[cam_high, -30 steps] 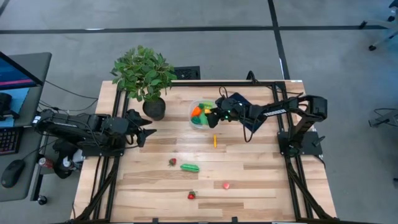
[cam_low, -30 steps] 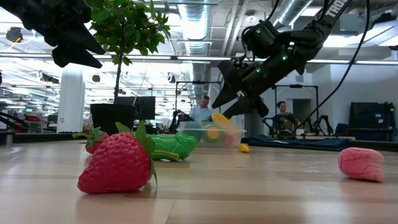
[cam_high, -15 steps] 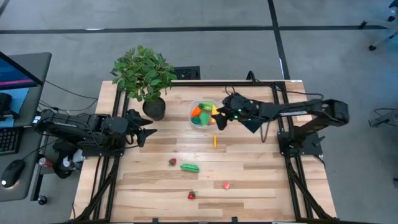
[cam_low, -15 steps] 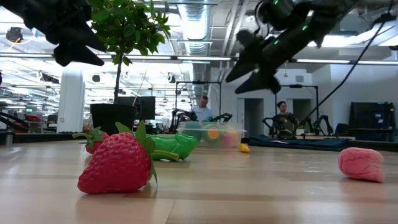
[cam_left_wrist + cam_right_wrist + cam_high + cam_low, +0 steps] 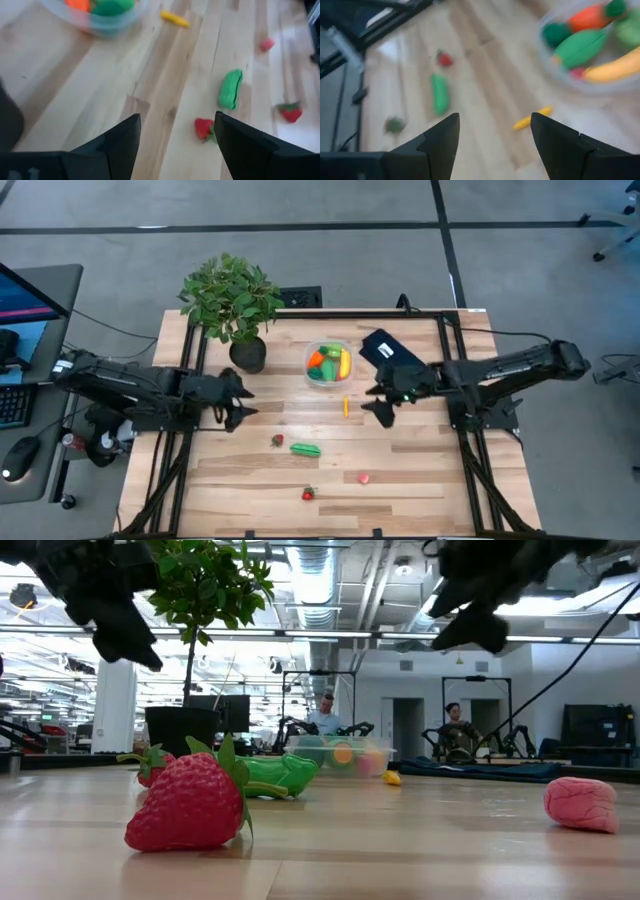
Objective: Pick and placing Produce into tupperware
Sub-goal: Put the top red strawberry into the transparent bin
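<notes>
- Tupperware (image 5: 329, 364): clear round container, standing on the worktop (image 5: 420, 470) toward the far edge, just beside the dark plant pot (image 5: 248, 356).
- Contents, right wrist view: orange carrot (image 5: 587, 17), yellow banana (image 5: 612, 69), and several green pieces, one long (image 5: 579, 48). The pieces are packed together and touch each other.
- Loose on the worktop: small yellow piece (image 5: 346, 407) lying just in front of the tupperware, apart from it.
- Green pod (image 5: 305, 449) lies nearer the front, with a strawberry (image 5: 278, 440) just beside it.
- Second strawberry (image 5: 308, 494) near the front edge; pink piece (image 5: 364, 477) to its right, apart.
- Right gripper (image 5: 378, 402): above the worktop, beside the yellow piece and on the near side of the tupperware. Jaws spread wide, nothing between them (right wrist view).
- Left gripper (image 5: 240, 395): over the left part of the worktop, near the plant pot. Jaws wide apart, holding nothing (left wrist view).
- Flat black rectangle (image 5: 391, 350) lies on the worktop to the right of the tupperware.
- Low view: two people visible in the room well behind the worktop.
</notes>
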Available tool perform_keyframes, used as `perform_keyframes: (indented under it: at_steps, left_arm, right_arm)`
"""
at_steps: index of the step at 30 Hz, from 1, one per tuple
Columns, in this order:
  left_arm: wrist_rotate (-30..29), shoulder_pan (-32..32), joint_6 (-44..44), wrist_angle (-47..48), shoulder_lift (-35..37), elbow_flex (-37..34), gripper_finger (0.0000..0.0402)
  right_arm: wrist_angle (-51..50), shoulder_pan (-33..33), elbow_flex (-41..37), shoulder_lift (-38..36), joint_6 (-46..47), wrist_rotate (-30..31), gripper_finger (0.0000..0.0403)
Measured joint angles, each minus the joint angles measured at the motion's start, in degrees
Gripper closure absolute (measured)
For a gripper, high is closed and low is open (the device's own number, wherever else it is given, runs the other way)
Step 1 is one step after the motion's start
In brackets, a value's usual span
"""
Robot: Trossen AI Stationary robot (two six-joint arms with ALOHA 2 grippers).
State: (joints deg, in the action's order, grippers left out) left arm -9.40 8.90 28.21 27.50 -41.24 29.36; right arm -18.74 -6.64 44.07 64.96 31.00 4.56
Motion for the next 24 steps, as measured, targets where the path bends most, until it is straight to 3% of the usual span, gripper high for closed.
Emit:
perform_keyframes:
  at_steps: [12, 24]
  left_arm:
    - [-0.1, 4.5, 0.2, -17.9, -22.3, 0.0, 0.0161]
    - [0.0, 9.1, 3.5, -28.9, -36.1, 0.0, 0.0161]
  right_arm:
    - [-10.2, -15.1, 0.0, -1.1, 10.1, 7.7, 0.0163]
    - [-12.8, -20.5, 0.0, -1.1, 14.5, 11.1, 0.0163]
